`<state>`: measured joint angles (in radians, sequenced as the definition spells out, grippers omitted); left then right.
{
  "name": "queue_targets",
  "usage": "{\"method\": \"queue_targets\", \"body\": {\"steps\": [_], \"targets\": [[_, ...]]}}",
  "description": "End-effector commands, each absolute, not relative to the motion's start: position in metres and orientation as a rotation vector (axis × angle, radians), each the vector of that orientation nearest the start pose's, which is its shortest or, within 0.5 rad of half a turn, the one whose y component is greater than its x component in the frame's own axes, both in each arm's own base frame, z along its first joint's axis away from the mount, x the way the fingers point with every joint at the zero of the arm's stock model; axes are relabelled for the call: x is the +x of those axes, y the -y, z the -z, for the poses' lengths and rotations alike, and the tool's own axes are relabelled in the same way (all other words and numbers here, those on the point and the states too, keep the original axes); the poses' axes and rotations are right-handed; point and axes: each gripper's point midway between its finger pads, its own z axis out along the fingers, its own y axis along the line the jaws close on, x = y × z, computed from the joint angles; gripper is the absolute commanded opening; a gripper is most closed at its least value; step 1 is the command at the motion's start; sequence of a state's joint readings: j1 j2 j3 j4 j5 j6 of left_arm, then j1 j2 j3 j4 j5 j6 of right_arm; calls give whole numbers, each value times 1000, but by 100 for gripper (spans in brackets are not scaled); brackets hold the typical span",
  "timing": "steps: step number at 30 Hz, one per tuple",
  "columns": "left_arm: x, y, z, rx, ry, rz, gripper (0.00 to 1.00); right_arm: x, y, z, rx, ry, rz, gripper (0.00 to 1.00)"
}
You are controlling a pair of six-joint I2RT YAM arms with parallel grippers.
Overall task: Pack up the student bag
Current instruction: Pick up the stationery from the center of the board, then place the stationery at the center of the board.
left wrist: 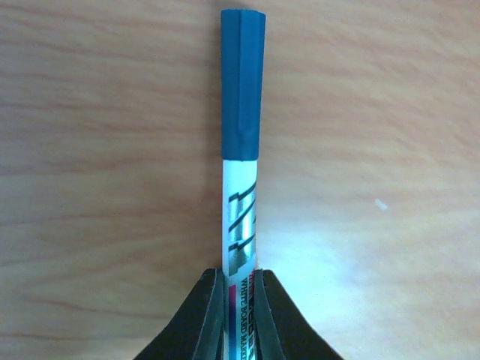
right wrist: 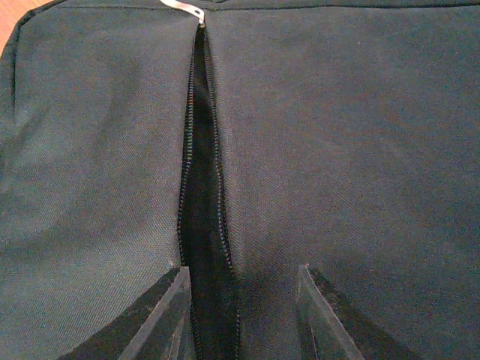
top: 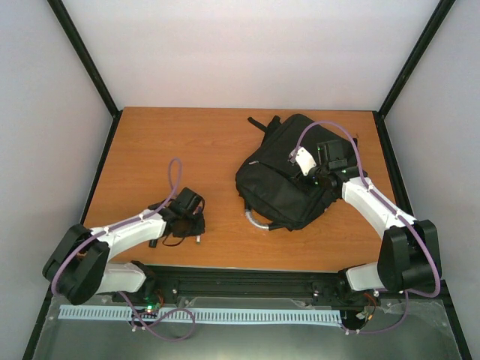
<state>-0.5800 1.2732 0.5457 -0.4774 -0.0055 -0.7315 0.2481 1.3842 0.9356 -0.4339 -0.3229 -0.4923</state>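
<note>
Down at the near side, the left gripper [left wrist: 240,274] is clenched on a slim white whiteboard marker with a blue cap [left wrist: 241,187]. Its two black fingers [left wrist: 196,315] press the printed barrel from either side. The capped end sticks straight out ahead of the fingertips, just over the orange-brown wooden table [left wrist: 112,150].

Off to that gripper's right and further out, the right gripper [right wrist: 240,270] hangs released over the large black fabric backpack [top: 277,187]. Its fingers [right wrist: 161,315] stand apart with nothing pinched between them, and the tips are right down at the cloth. An opened zip slit [right wrist: 201,210] starts just inside its left finger and runs straight ahead, narrowing toward a pale metal zip pull [right wrist: 184,7] at the far end. Dark fabric spreads out on both sides of the fingers.

The bag lies flat on the far right part of the table. Its pale grey loop handle [top: 255,220] sticks out at the edge nearest the arms.
</note>
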Motion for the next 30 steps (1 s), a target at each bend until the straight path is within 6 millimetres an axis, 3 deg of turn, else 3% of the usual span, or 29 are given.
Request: {"method": "queue_targets", "body": {"steps": [1, 4, 8, 13, 20, 21, 24, 26, 27, 28, 30], "targets": [[197, 191, -35, 79, -2834, 543, 1, 345, -144, -141, -1001, -2185, -290, 39], [186, 213, -49, 229, -2815, 581, 1, 345, -144, -141, -1002, -2186, -293, 39], [165, 223, -52, 393, -2870, 521, 1, 344, -144, -140, -1004, -2189, -296, 39], [142, 224, -34, 514, -2983, 370, 1, 345, -144, -141, -1005, -2186, -294, 39], [145, 224, -21, 548, -3009, 183, 3, 344, -144, -141, -1004, -2187, -298, 39], [145, 224, -21, 549, -3011, 173, 8, 344, -145, -142, -1003, -2184, -299, 38], [147, 218, -22, 537, -3025, 97, 40, 344, -145, -142, -1005, -2184, -300, 39], [147, 214, -26, 522, -3022, 62, 70, 344, -145, -142, -1005, -2183, -301, 38], [147, 214, -30, 514, -3012, 68, 92, 344, -145, -142, -1004, -2183, -301, 39], [146, 214, -35, 501, -3002, 84, 99, 344, -145, -142, -1006, -2183, -303, 38], [147, 216, -50, 481, -2972, 138, 100, 344, -145, -142, -1006, -2182, -304, 39]]}}
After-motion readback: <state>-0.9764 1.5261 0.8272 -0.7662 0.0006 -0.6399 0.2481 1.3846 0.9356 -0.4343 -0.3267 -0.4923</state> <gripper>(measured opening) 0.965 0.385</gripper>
